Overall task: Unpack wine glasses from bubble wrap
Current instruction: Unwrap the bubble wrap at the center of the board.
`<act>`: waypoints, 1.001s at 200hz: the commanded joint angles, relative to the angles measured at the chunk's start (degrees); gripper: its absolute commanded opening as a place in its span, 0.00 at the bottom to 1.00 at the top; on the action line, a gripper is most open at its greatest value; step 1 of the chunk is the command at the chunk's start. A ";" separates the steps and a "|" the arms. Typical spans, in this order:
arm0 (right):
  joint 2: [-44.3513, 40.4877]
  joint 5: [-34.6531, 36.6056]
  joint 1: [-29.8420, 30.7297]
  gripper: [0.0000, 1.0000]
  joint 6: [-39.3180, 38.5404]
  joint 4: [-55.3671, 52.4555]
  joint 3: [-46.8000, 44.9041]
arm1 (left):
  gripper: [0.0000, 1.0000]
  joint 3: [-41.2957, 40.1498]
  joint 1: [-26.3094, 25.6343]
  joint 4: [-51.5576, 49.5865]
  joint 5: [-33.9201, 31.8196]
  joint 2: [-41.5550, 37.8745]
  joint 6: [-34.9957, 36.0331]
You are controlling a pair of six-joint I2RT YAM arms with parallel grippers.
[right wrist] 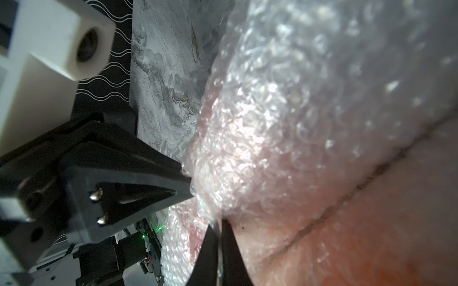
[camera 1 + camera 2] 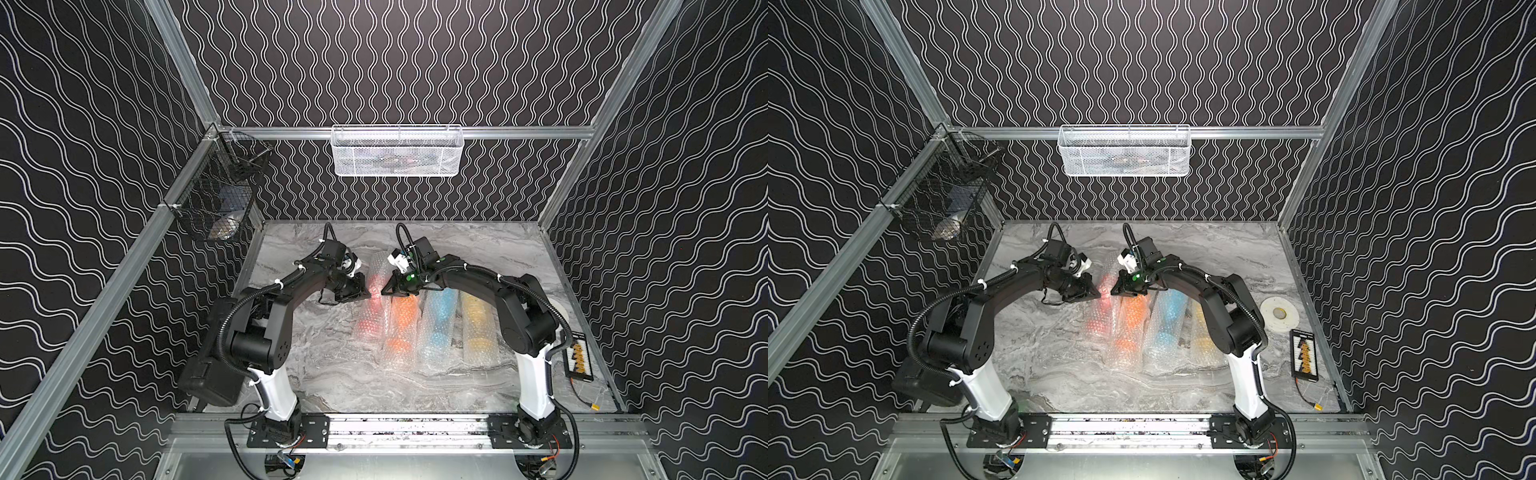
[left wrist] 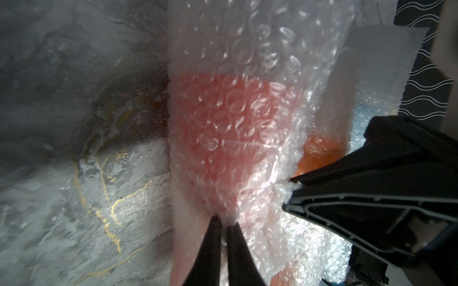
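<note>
Two pinches on bubble wrap (image 2: pixel 376 266) round red wine glass (image 3: pixel 218 128), leftmost tube on desk (image 2: pixel 332 365): left gripper (image 2: pixel 367 294), right gripper (image 2: pixel 384 291) clenched on opposite flanks across its front-to-back axis. Pull apart sideways.

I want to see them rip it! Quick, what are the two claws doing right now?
Left gripper: closed, pinching the bubble wrap around the red goblet.
Right gripper: closed, pinching the same bubble wrap.

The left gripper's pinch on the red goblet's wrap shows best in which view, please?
The left wrist view: up close, the left gripper is shut on the wrap over the red goblet. Both top views show it tiny; the right wrist view, only side-on.
</note>
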 commanded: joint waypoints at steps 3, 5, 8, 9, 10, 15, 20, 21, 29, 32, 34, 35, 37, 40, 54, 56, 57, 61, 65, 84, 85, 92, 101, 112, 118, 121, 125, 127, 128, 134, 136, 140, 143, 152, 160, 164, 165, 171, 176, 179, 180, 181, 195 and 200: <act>0.27 0.27 -0.15 0.08 -1.04 -1.03 0.83 | 0.04 -0.42 0.00 0.38 -0.62 -1.46 -0.17; 0.29 0.35 -0.04 0.08 -1.07 -1.17 0.90 | 0.04 -0.39 -0.05 0.43 -0.72 -1.60 -0.17; 0.28 0.37 -0.07 0.08 -1.08 -1.19 0.86 | 0.04 -0.50 0.02 0.45 -0.83 -1.69 -0.13; 0.20 0.41 -0.11 0.08 -1.08 -1.20 0.89 | 0.04 -0.56 -0.02 0.45 -0.84 -1.74 -0.11; 0.20 0.44 -0.09 0.08 -1.08 -1.25 0.91 | 0.04 -0.58 -0.04 0.45 -0.89 -1.81 -0.14; 0.28 0.54 -0.08 0.08 -1.13 -1.36 0.99 | 0.04 -0.65 -0.06 0.38 -1.11 -2.08 -0.08; 0.23 0.61 -0.07 0.08 -1.17 -1.54 1.07 | 0.03 -0.70 0.02 0.23 -1.47 -2.29 0.05; 0.22 0.62 -0.07 0.08 -1.21 -1.59 1.09 | 0.03 -0.70 0.02 0.21 -1.51 -2.30 0.03; 0.28 0.84 -0.07 0.08 -1.32 -1.86 1.25 | 0.03 -0.78 -0.03 -0.26 -2.16 -2.65 0.18; 0.28 0.93 -0.07 0.08 -1.39 -1.95 1.29 | 0.01 -0.78 -0.05 -0.44 -2.38 -2.85 0.24; 0.27 1.02 -0.07 0.08 -1.42 -2.03 1.34 | 0.01 -0.78 -0.06 -0.54 -2.53 -2.94 0.20; 0.28 1.09 -0.07 0.08 -1.43 -2.06 1.35 | 0.01 -0.79 -0.06 -0.62 -2.57 -2.98 0.19; 0.29 1.19 -0.07 0.08 -1.43 -2.08 1.40 | 0.00 -0.79 -0.06 -0.74 -2.77 -3.06 0.25; 0.34 1.43 -0.07 0.08 -1.43 -2.15 1.55 | 0.00 -0.79 -0.06 -0.96 -3.02 -3.17 0.34; 0.76 2.38 0.00 0.09 -2.21 -3.77 3.04 | 0.00 -0.70 -0.05 -2.01 -4.03 -3.79 0.54; 0.83 2.46 0.01 0.09 -2.40 -4.07 3.32 | 0.00 -0.65 -0.06 -2.12 -4.19 -3.88 0.60; 0.87 2.51 0.02 0.10 -2.49 -4.22 3.48 | 0.00 -0.68 -0.02 -2.20 -4.28 -3.93 0.61; 1.00 2.56 0.08 0.10 -2.76 -4.71 3.97 | 0.00 -0.65 -0.02 -2.47 -4.52 -4.13 0.69; 1.12 2.65 0.15 0.11 -3.02 -5.08 4.50 | 0.00 -0.61 -0.06 -2.81 -4.89 -4.34 0.85; 1.84 3.48 0.78 0.16 -4.25 -6.66 6.69 | 0.00 -0.18 -0.26 -4.37 -6.86 -5.25 1.61; 1.86 3.55 0.84 0.16 -4.34 -6.79 6.84 | 0.00 -0.13 -0.29 -4.51 -7.02 -5.28 1.64; 2.32 4.23 1.21 0.19 -4.99 -7.73 7.87 | 0.00 0.08 -0.53 -5.26 -7.84 -5.60 2.02; 2.85 5.49 1.79 0.20 -6.15 -9.21 9.34 | 0.00 0.47 -0.85 -6.13 -9.05 -5.91 2.42; 3.32 7.31 2.52 0.23 -7.77 -10.82 10.97 | 0.00 0.94 -1.26 -7.15 -10.32 -6.18 2.90; 3.41 8.35 2.94 0.24 -8.57 -11.56 11.67 | 0.00 1.22 -1.56 -7.66 -10.87 -6.27 3.16; 3.42 9.09 3.12 0.24 -9.04 -11.84 12.05 | 0.00 1.30 -1.61 -7.98 -11.05 -6.32 3.24; 3.34 9.84 3.38 0.25 -9.50 -12.14 12.36 | 0.00 1.45 -1.71 -8.24 -11.29 -6.28 3.34; 3.30 10.34 3.50 0.25 -9.69 -12.25 12.41 | 0.00 1.53 -1.77 -8.38 -11.43 -6.28 3.41; 3.29 10.54 3.52 0.25 -9.78 -12.31 12.47 | 0.00 1.56 -1.80 -8.45 -11.46 -6.28 3.47; 3.01 11.64 3.77 0.27 -10.18 -12.33 12.52 | 0.00 1.74 -1.80 -8.76 -11.69 -6.35 3.61; 2.91 11.87 3.81 0.27 -10.28 -12.30 12.52 | 0.00 1.76 -1.75 -8.84 -11.73 -6.39 3.68; 2.74 12.23 3.88 0.28 -10.58 -12.20 12.44 | 0.00 1.83 -1.74 -8.93 -11.82 -6.37 3.78; 2.56 12.43 3.90 0.28 -10.72 -12.13 12.44 | 0.00 1.85 -1.81 -9.00 -11.83 -6.37 3.83; 2.17 12.90 3.89 0.30 -11.29 -12.02 12.35 | 0.00 2.09 -1.74 -9.28 -12.00 -6.28 4.11; 1.81 13.23 3.95 0.31 -11.98 -12.02 12.26 | 0.00 2.35 -1.83 -9.56 -12.16 -6.28 4.38; 1.59 13.29 3.97 0.32 -12.33 -12.02 12.26 | 0.00 2.44 -1.84 -9.57 -12.18 -6.20 4.47; 1.56 13.33 3.97 0.32 -12.42 -12.02 12.26 | 0.00 2.46 -1.79 -9.57 -12.18 -6.19 4.48; 1.33 13.58 3.97 0.33 -12.95 -12.10 12.25 | 0.00 2.54 -1.80 -9.57 -12.10 -6.12 4.62; 1.10 13.79 4.06 0.35 -13.34 -12.15 12.26 | 0.00 2.55 -1.78 -9.53 -11.94 -6.04 4.74; 1.07 13.93 4.06 0.35 -13.48 -12.19 12.34 | 0.00 2.55 -1.76 -9.44 -11.80 -6.06 4.82; 1.03 13.96 4.06 0.35 -13.57 -12.19 12.34 | 0.00 2.55 -1.79 -9.42 -11.73 -6.04 4.83; 1.01 14.02 4.06 0.35 -13.65 -12.20 12.34 | 0.00 2.55 -1.81 -9.41 -11.69 -6.03 4.84; 0.60 14.32 4.06 0.38 -13.75 -12.11 12.43 | 0.00 1.91 -1.81 -8.64 -11.16 -5.88 4.84; 0.43 14.49 4.06 0.39 -13.63 -11.83 12.37 | 0.00 1.73 -1.74 -8.31 -10.92 -5.84 4.76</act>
